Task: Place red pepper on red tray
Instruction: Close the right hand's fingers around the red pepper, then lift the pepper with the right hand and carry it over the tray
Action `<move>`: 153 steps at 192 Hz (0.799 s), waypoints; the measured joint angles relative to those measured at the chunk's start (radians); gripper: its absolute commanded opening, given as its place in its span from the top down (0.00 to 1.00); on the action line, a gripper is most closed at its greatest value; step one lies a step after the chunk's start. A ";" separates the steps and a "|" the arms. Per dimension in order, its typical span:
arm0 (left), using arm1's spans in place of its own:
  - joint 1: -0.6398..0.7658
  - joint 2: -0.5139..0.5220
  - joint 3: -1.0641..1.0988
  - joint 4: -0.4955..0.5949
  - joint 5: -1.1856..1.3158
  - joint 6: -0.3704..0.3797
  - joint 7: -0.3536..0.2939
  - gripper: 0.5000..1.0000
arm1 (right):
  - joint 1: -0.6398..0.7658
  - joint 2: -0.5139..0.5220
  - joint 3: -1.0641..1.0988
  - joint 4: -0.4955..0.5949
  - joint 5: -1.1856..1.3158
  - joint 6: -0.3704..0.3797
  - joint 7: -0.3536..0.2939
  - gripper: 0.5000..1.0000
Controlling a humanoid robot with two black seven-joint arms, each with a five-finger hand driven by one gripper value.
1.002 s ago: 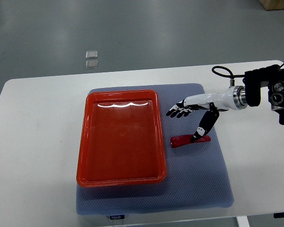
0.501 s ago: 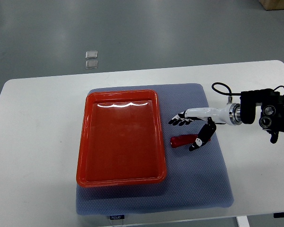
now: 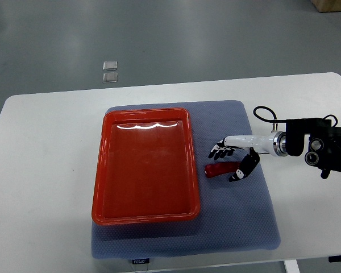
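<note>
The red pepper [image 3: 219, 169] lies on the blue-grey mat [image 3: 238, 210], just right of the red tray [image 3: 145, 165]. The tray is empty. My right hand [image 3: 230, 161] comes in from the right edge and hovers low over the pepper. Its fingers [image 3: 219, 151] are spread beyond the pepper's far side and its thumb [image 3: 238, 172] hangs on the near side. The hand straddles the pepper's right end and is open. The left arm is out of view.
The mat lies on a white table [image 3: 45, 170]. My right forearm and its black wrist unit [image 3: 315, 151] with a looped cable sit over the table's right side. Two small clear squares [image 3: 109, 71] lie on the grey floor beyond the table.
My right hand has come down and drawn back toward the right, settling low over the pepper with fingers and thumb on either side. The pepper has not moved.
</note>
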State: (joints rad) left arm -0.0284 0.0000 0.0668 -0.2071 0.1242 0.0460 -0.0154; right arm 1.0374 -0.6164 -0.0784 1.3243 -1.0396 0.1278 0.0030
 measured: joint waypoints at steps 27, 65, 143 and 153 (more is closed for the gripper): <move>0.000 0.000 0.000 0.000 0.000 0.000 0.000 0.00 | -0.004 0.001 -0.009 -0.002 -0.008 -0.001 0.001 0.78; 0.000 0.000 -0.001 0.000 0.000 0.000 0.000 0.00 | -0.006 0.004 -0.021 -0.019 -0.043 -0.005 0.004 1.00; 0.000 0.000 0.000 0.000 0.000 0.000 0.000 0.00 | 0.124 -0.055 -0.009 -0.005 -0.028 0.029 0.007 1.00; 0.000 0.000 0.000 0.000 0.000 0.000 0.000 0.00 | 0.152 -0.054 -0.008 -0.004 -0.025 0.031 0.009 1.00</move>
State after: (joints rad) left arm -0.0280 0.0000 0.0670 -0.2067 0.1242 0.0460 -0.0154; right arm 1.1897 -0.6707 -0.0868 1.3205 -1.0650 0.1587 0.0124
